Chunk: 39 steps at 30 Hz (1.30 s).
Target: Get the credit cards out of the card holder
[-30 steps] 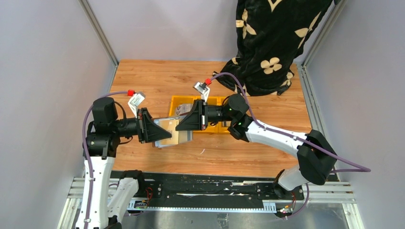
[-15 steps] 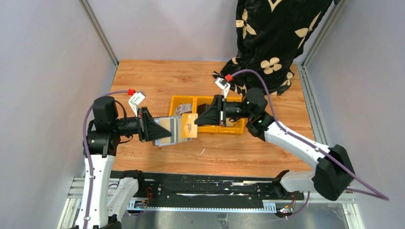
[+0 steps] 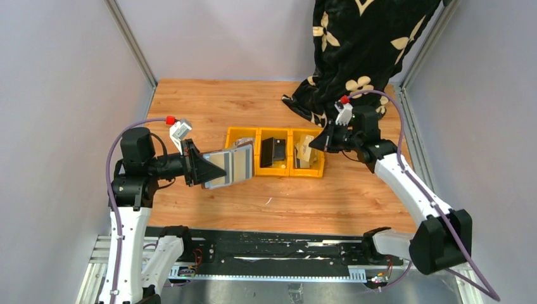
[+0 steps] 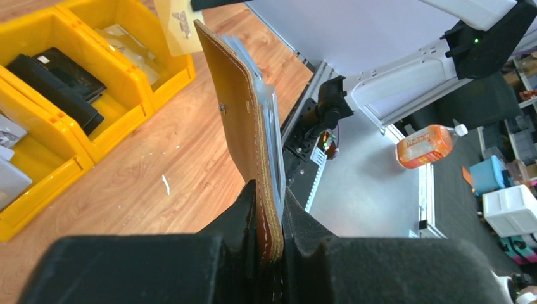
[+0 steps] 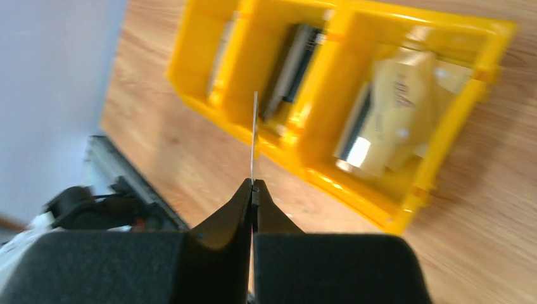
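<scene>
My left gripper (image 3: 206,171) is shut on the brown leather card holder (image 3: 228,166) and holds it open above the table, left of the yellow tray (image 3: 275,172). In the left wrist view the holder (image 4: 237,107) stands edge-on between the fingers (image 4: 271,196), with grey sleeves and pale cards on its right side. My right gripper (image 3: 324,140) is shut on a thin tan credit card, seen edge-on in the right wrist view (image 5: 254,139), above the tray's right end. Black wallet-like things lie in the middle compartment. Tan cards (image 5: 399,107) lie in the right one.
The tray (image 5: 354,190) has three compartments; grey-white cards (image 4: 9,158) lie in the left one. A black floral cloth (image 3: 361,50) hangs at the back right. Metal frame posts and grey walls bound the wooden table.
My right gripper has drawn a tan card out of the holder and carried it right, to above the tray's right end. My left gripper keeps hold of the holder.
</scene>
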Each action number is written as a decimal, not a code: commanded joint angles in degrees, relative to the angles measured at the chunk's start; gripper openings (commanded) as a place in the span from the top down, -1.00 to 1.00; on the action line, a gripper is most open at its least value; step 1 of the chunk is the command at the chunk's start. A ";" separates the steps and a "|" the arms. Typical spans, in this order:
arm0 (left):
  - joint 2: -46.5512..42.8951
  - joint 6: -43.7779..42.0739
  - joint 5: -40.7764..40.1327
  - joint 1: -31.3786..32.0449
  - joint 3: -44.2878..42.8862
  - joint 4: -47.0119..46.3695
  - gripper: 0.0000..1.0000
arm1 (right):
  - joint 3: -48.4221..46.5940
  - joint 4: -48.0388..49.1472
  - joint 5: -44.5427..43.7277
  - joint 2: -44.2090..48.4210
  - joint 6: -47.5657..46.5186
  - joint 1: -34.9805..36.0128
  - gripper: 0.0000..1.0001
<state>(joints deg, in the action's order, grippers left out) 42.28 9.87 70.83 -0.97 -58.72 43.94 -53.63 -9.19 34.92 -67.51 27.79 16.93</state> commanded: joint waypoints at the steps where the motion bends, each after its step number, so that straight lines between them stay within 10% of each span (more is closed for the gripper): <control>1: -0.34 -1.96 0.63 0.18 -2.26 -0.09 0.82 | -3.91 -9.43 -13.13 -5.86 -9.08 -0.69 1.00; 14: -0.77 -1.26 3.35 0.18 -4.30 0.00 0.82 | -17.07 -13.62 -18.24 -30.98 -14.04 1.15 1.00; 20: -1.06 -1.17 5.72 0.18 -4.89 0.09 0.82 | -16.79 -11.97 -25.51 -23.10 -13.37 5.72 0.06; 30: -1.87 -1.12 8.68 0.24 -6.49 0.26 0.82 | -6.84 21.31 12.71 -1.32 4.27 11.48 -0.44; 39: -1.89 -0.59 10.12 0.25 -7.49 0.35 0.83 | 1.73 45.25 18.38 2.16 12.84 24.83 -0.53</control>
<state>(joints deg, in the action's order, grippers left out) 40.77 8.71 77.19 -0.97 -64.10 44.29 -53.28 23.68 48.69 -64.82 35.29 38.57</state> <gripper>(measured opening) 0.140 0.761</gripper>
